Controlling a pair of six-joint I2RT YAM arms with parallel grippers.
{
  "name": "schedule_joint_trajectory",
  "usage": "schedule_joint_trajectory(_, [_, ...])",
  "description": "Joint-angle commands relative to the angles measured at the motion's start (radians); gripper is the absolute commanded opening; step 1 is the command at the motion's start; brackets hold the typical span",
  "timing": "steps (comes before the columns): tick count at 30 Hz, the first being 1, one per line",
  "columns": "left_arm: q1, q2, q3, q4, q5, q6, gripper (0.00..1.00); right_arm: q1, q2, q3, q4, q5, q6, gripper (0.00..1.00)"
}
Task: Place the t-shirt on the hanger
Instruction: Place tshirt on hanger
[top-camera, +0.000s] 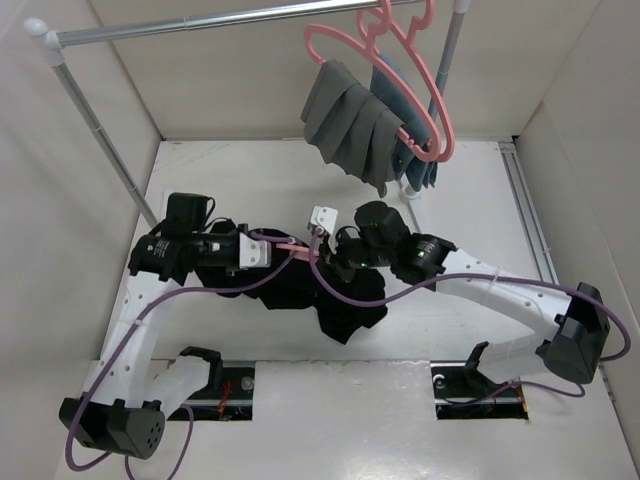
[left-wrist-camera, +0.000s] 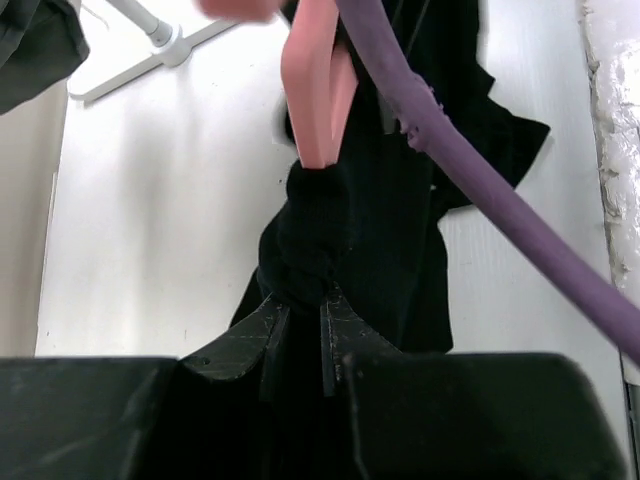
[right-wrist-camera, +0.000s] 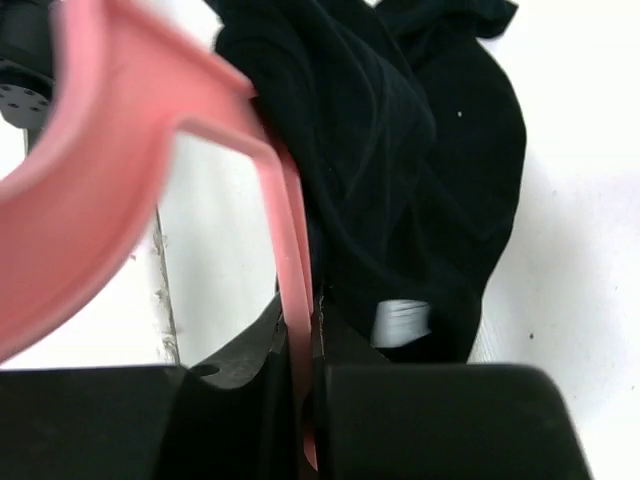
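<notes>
White worktop (top-camera: 200, 180) under a clothes rail (top-camera: 200, 22): both claws meet over the black t-shirt (top-camera: 340, 310) at its middle.

We see the left claw (left-wrist-camera: 305, 300) pinched narrow on a bunch of t-shirt fabric that sits over one tip of the hanger (left-wrist-camera: 315, 90). The right claw (right-wrist-camera: 300, 310) is clamped on the hanger's thin pink bar. The hanger's long axis runs from one claw to the other, roughly parallel to the near edge. Most of the t-shirt lies heaped beneath the right claw and toward the near edge, not yet on the frame. We judge the coming move turns on drawing cloth along that axis toward the right claw, and only the left claw has cloth in its grip. Grey and blue garments (top-camera: 360, 120) hang at the far edge.
</notes>
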Motion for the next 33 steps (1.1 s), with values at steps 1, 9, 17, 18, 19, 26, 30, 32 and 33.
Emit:
schedule_joint_trajectory(1, [0.008,-0.047,0.010,0.030,0.085,-0.054,0.00,-0.004,-0.022,0.034,0.119,0.066,0.051,0.04])
schedule_joint_trajectory(9, [0.019,-0.056,-0.022,0.042,0.082,-0.028,0.00,-0.004,-0.130,-0.018,0.119,0.044,0.051,0.38])
schedule_joint_trajectory(17, [0.019,-0.038,-0.002,0.053,0.091,-0.028,0.00,0.007,-0.027,0.055,0.128,0.002,0.060,0.48])
schedule_joint_trajectory(18, [0.019,-0.038,-0.002,0.053,0.091,-0.041,0.00,0.007,-0.027,0.055,0.128,0.001,0.051,0.48])
schedule_joint_trajectory(19, [0.019,-0.038,-0.002,0.053,0.101,-0.042,0.00,0.007,-0.016,0.055,0.128,-0.008,0.051,0.46])
schedule_joint_trajectory(26, [0.019,-0.056,-0.013,0.102,0.070,-0.112,0.00,0.007,-0.042,0.046,0.137,0.050,0.069,0.00])
schedule_joint_trajectory(30, [0.019,-0.114,-0.054,0.240,-0.077,-0.253,0.00,0.007,-0.151,-0.007,0.137,0.148,0.081,0.00])
schedule_joint_trajectory(32, [0.019,-0.154,-0.085,0.327,-0.160,-0.325,0.00,-0.021,-0.220,-0.040,0.093,0.164,0.091,0.00])
schedule_joint_trajectory(33, [0.019,-0.194,-0.118,0.413,-0.245,-0.354,0.00,-0.031,-0.240,-0.040,0.068,0.182,0.100,0.00])
